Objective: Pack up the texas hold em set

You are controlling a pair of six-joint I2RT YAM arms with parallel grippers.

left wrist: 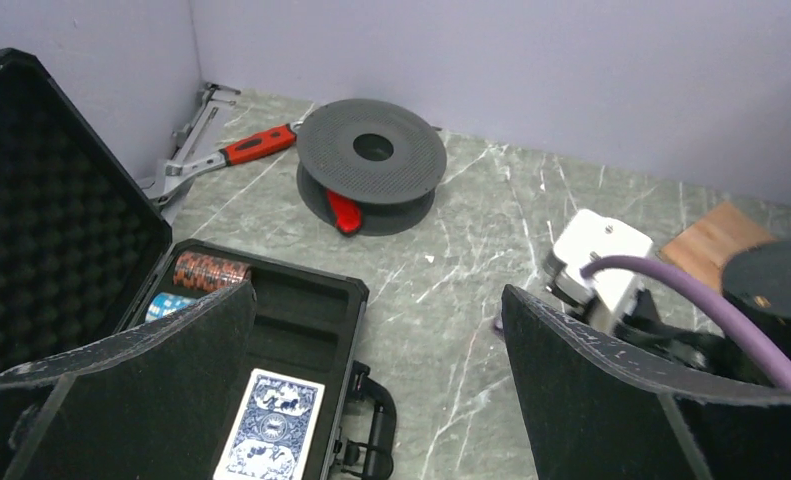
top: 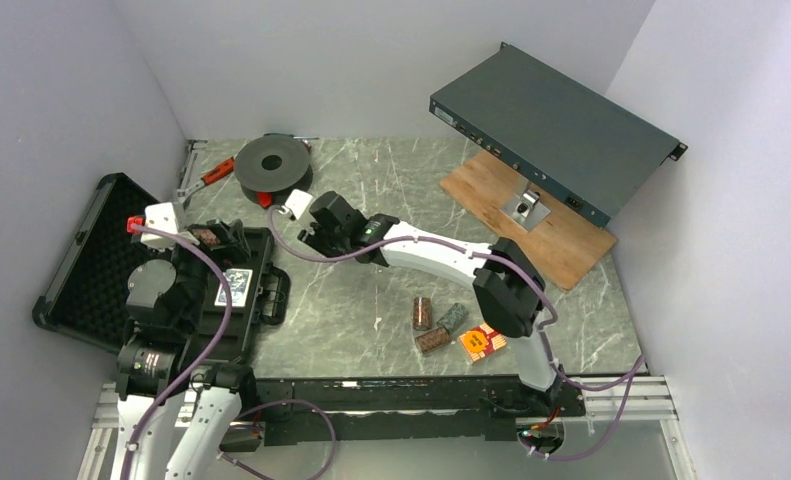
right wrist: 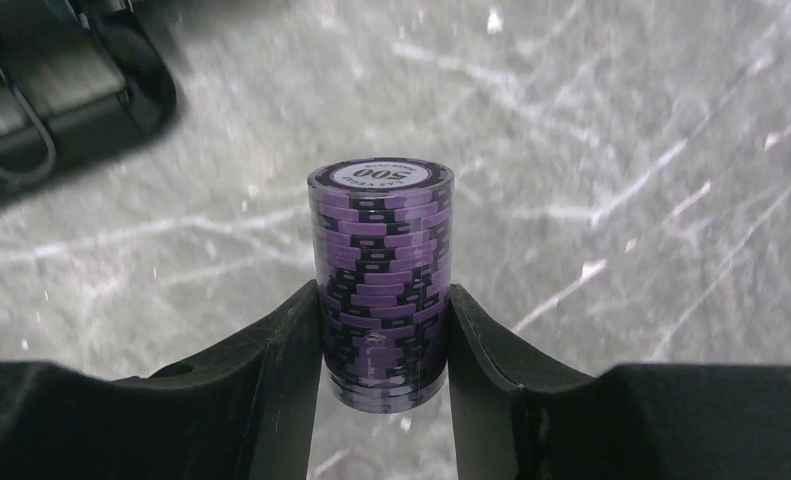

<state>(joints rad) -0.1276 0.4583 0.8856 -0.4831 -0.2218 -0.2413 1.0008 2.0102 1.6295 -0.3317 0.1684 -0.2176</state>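
Observation:
The black briefcase (top: pixel 254 296) lies open at the left, its foam-lined lid (top: pixel 93 258) laid back. In the left wrist view its tray (left wrist: pixel 301 300) holds an orange-brown chip stack (left wrist: pixel 209 270), blue chips (left wrist: pixel 166 305) and a blue card deck (left wrist: pixel 271 425). My left gripper (left wrist: pixel 376 400) is open and empty high above the case. My right gripper (right wrist: pixel 383 330) is shut on a purple chip stack (right wrist: pixel 381 270) and holds it above the table, just right of the case (top: pixel 309 236). A brown stack (top: pixel 423 313), a green stack (top: pixel 452 318), another brown stack (top: pixel 432 341) and a red card deck (top: pixel 482 341) lie on the table.
A black round spool (top: pixel 271 163) and a red-handled tool (top: pixel 211 172) lie at the back left. A large dark-grey metal box (top: pixel 556 128) leans over a wooden board (top: pixel 561 235) at the back right. Walls close in three sides.

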